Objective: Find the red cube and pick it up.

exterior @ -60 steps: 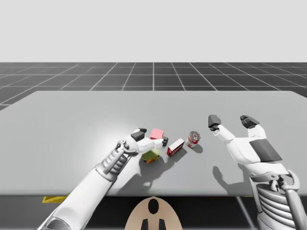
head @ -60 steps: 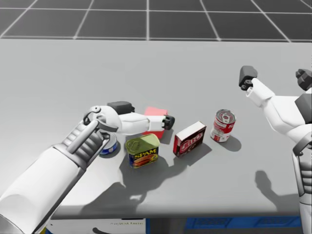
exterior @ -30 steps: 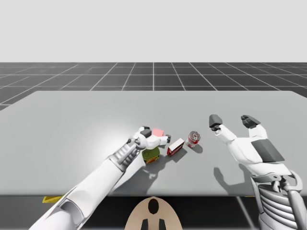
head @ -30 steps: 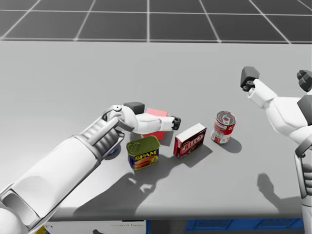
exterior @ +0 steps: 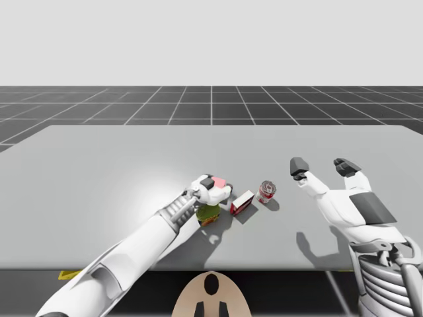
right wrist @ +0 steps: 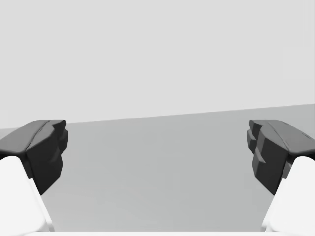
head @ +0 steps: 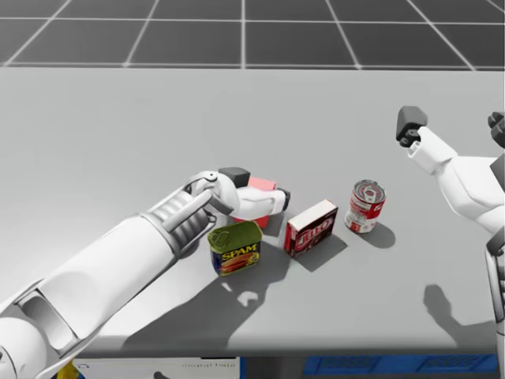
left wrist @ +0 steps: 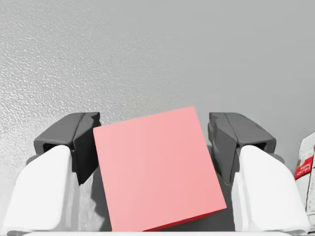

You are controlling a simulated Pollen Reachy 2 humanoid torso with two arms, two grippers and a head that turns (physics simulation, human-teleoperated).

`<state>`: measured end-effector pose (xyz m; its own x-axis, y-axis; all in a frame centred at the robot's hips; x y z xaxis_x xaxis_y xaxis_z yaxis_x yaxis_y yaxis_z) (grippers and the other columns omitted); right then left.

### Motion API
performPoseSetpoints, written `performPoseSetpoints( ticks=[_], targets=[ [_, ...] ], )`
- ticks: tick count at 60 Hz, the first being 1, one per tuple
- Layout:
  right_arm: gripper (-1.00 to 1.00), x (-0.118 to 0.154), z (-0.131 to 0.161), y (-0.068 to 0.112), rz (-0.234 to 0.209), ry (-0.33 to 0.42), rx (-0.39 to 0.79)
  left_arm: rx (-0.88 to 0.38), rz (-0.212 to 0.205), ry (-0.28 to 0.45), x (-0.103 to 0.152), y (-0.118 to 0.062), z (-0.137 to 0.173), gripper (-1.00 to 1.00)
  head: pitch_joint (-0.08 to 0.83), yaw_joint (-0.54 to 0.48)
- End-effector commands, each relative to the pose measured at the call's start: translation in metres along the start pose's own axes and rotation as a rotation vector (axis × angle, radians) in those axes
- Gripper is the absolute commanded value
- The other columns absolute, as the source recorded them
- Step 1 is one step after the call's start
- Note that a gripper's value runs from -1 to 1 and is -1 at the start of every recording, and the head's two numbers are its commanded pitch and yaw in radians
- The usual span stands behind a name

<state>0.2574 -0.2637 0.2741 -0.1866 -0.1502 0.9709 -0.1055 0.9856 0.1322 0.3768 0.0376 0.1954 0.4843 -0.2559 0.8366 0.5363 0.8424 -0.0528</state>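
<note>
My left hand [left wrist: 153,140] straddles the red cube [left wrist: 155,169], its fingers wide beside the flat faces (placed to pinch, I judge). The cube sits mid-counter [head: 95,126], just beyond the green tin [head: 235,246]. My right hand [exterior: 320,165] hangs wide, far right.

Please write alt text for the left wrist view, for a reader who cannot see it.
A red cube lies on the grey table between the open fingers of my left gripper, slightly askew, with a thin gap at one finger. A red and white box stands beside the gripper.
</note>
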Motion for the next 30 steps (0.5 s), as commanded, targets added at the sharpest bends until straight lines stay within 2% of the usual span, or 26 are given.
performPoseSetpoints(
  ticks=[1, 15, 30],
  targets=[
    [-1.0, 0.0002, 0.0004, 0.0003, -0.005, 0.0, 0.002, 0.205, 0.019, 0.302, -0.0011, -0.0306, -0.0069, 0.97, 0.617, -0.02],
    [-1.0, 0.0007, 0.0012, 0.0004, -0.008, -0.001, 0.0, 0.191, 0.013, 0.307, -0.0026, -0.0336, -0.006, 1.0, 0.598, -0.01],
    [-1.0, 0.0009, 0.0013, -0.0001, -0.009, -0.002, -0.001, 0.184, 0.006, 0.304, -0.0038, -0.0347, -0.0039, 1.0, 0.391, -0.01]
  ],
)
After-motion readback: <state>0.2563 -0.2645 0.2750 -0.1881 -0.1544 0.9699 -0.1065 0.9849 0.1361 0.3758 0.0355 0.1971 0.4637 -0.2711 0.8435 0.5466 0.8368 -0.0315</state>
